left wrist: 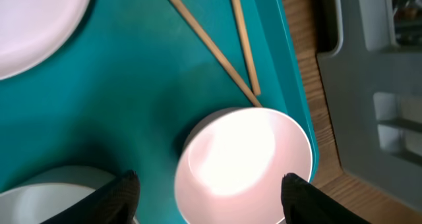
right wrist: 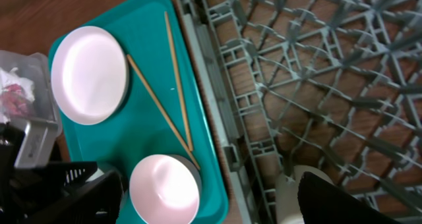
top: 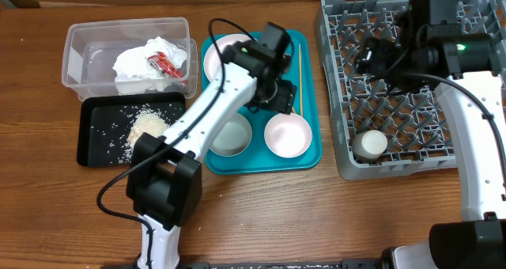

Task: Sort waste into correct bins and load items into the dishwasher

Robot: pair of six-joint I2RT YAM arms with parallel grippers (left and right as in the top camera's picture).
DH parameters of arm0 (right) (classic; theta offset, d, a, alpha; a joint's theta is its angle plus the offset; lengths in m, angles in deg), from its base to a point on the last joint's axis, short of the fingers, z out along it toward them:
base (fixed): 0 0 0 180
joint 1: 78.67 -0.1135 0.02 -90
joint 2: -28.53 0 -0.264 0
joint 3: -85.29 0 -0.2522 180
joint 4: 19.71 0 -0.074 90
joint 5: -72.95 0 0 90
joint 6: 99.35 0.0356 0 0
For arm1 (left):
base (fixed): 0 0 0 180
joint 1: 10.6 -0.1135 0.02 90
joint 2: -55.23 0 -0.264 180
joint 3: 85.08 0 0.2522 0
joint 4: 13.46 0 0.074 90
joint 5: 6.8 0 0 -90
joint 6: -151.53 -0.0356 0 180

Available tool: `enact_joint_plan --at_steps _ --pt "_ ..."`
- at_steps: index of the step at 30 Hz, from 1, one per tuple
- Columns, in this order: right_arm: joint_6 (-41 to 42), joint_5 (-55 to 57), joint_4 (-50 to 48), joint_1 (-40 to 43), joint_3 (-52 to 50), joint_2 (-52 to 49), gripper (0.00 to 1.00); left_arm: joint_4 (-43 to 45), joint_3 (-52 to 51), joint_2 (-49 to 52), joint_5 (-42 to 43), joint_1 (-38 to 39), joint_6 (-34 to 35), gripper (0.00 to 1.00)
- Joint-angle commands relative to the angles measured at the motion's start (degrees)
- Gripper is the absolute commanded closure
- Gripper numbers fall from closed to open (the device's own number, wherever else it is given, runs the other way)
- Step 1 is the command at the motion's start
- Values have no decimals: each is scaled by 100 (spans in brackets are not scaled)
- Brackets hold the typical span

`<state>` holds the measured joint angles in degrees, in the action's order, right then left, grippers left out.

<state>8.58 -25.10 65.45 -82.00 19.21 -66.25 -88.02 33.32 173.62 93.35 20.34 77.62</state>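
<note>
Spread wide, the left claw (left wrist: 210,181), low over a small white bowl (left wrist: 244,161) on the teal tray (left wrist: 132,85), one finger on each side. Nothing held. Next to it a second bowl (top: 231,134). Further up the tray, the big white plate (top: 228,54) and two chopsticks (top: 299,75), ends meeting right by the first bowl's rim.

Also wide and holding nothing, the right claw (right wrist: 211,178), up over the grey dish rack (top: 411,87). In the rack corner next to the teal tray, the little white cup (top: 369,145).

In the clear tub (top: 79,63), the crumpled napkin (top: 142,63) and the red wrapper (top: 164,62). In the black tray (top: 95,138), the rice (top: 147,126), heaped, with loose grains around. All on a wooden worktop (top: 316,214).
</note>
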Motion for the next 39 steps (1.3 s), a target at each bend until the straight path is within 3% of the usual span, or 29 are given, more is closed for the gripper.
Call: enact_joint_plan --at_steps 1,6,10,13,19,21,24,26,32,35,39 --pt "-153 48 72 57 197 92 13 28 -160 -87 -413 142 -111 31" --pt "-170 46 138 57 197 90 12 85 -164 396 -391 188 -107 35" --pt "-168 37 136 50 197 90 12 111 -164 693 -306 188 -107 48" --pt "-168 31 149 50 197 90 12 116 -164 769 -304 188 -105 53" --pt "-166 28 136 50 197 90 12 164 -164 793 -306 188 -107 81" --pt "-168 28 129 46 192 90 12 153 -164 793 -306 188 -107 86" --pt "-168 28 142 46 192 90 12 157 -190 796 -306 210 -107 83" --pt "-168 31 146 46 190 90 12 223 -245 796 -308 229 -107 76" --pt "-168 31 146 46 190 90 12 385 -415 796 -260 264 -79 76" --pt "-168 28 151 46 190 90 12 400 -481 796 -227 264 -61 96" --pt "-166 22 153 46 190 90 12 345 -424 787 11 232 -66 96"
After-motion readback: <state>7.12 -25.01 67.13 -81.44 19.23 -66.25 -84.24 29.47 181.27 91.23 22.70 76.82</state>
